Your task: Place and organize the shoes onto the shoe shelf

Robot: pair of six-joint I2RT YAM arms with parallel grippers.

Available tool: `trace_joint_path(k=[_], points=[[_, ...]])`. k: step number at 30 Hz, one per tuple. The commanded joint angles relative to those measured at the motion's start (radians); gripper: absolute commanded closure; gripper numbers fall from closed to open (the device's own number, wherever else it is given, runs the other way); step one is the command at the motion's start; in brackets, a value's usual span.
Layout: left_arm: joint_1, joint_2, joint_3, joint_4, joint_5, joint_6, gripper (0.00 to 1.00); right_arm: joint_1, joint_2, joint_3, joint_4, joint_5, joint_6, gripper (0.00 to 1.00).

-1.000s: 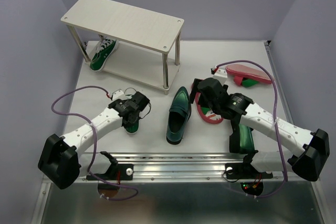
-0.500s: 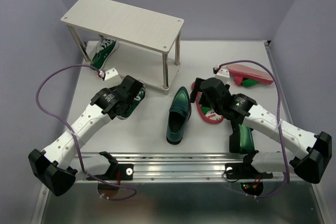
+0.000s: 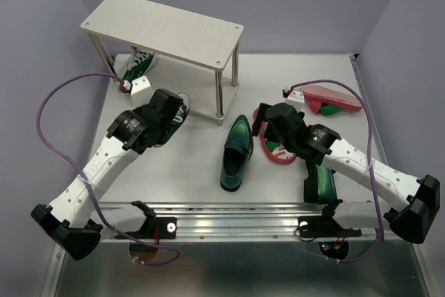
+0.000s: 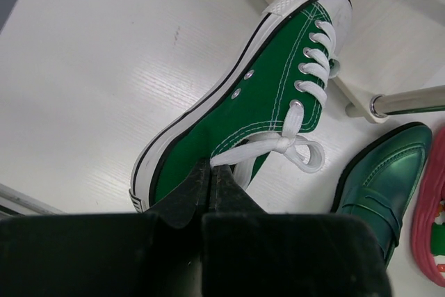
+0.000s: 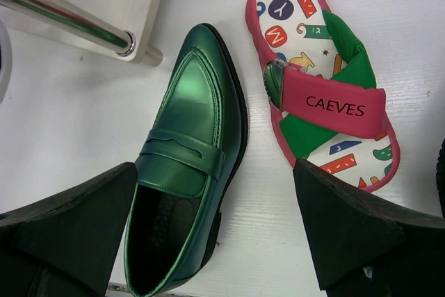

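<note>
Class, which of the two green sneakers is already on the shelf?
The sneaker on the lower board, far left; the other sneaker is held by the left end effector.

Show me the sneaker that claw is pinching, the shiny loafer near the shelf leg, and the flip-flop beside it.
sneaker [image 4: 229, 123], left wrist view, green canvas side.
loafer [image 5: 195, 81], right wrist view, glossy toe.
flip-flop [image 5: 334, 106], right wrist view, red strap.

The sneaker [image 4: 229, 130] is green with white laces and sole; the loafer [image 5: 188, 137] glossy dark green; the flip-flop [image 5: 334, 106] red, footbed white with coloured letters; tabletop [image 4: 90, 88] white.
</note>
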Motion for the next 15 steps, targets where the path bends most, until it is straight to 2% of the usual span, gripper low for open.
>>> trace_joint_path(k=[1, 10, 15], points=[[0.021, -0.02, 0.072, 0.107, -0.078, 0.03, 1.0, 0.0, -0.025, -0.004, 0.035, 0.028, 0.0, 0.0], [0.1, -0.002, -0.011, 0.374, -0.031, 0.068, 1.0, 0.0, -0.04, -0.004, 0.029, 0.031, 0.0, 0.0], [0.159, -0.082, -0.175, 0.623, -0.009, 0.094, 1.0, 0.0, -0.049, -0.007, 0.019, 0.04, 0.002, 0.0]])
